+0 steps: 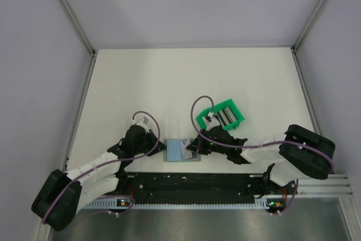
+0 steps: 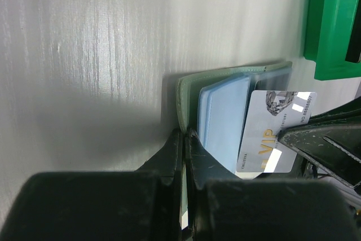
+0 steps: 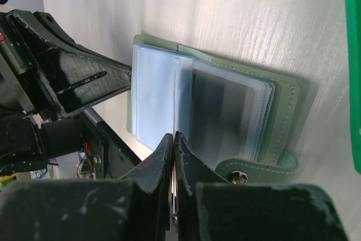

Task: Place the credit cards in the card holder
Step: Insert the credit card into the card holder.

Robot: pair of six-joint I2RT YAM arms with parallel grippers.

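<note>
Pinching: left gripper clamped on the left cover of the open wallet, at the table's near edge
Right gripper: squeezing a whitish card over the wallet
Left wrist only: card face, "VIP"
Right wrist: card is edge-on
Around: green bin just far-right

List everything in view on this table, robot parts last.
card holder: one, grey-green with light blue sleeves, open at the table's near edge, between the arms
card: one, whitish with VIP print, over the holder's right side
bin: one, bright green, beyond the right arm
dark items: count unclear, black, inside the bin
table: one, white
left end effector: one, black, shut on the card holder's left edge
right end effector: one, black, shut on the card
</note>
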